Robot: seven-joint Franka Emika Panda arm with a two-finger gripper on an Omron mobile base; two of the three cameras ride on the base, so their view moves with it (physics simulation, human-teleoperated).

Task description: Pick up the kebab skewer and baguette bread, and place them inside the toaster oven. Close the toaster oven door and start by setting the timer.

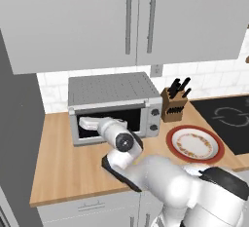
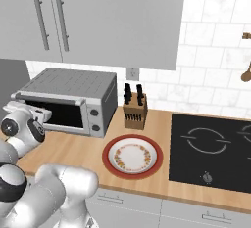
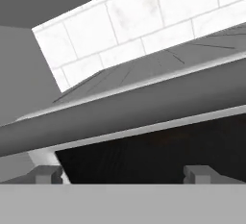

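The silver toaster oven [image 1: 108, 89] stands on the wooden counter against the tiled wall. Its door [image 2: 61, 114] stands upright against the front, dark glass under a silver bar handle [image 3: 120, 110]. My gripper [image 3: 122, 174] is open right at the left part of that handle, its fingertips [image 3: 48, 173] spread wide below the bar with nothing between them. From the left base view the hand [image 1: 90, 122] covers the left of the door glass. Two round knobs [image 1: 155, 120] sit on the right panel. The kebab skewer and the baguette bread are out of view.
A red-rimmed plate [image 1: 195, 143] with nothing on it lies right of the oven. A knife block [image 1: 174, 103] stands behind it. A black cooktop [image 2: 211, 148] takes up the right of the counter. Wall cabinets [image 1: 97, 16] hang overhead.
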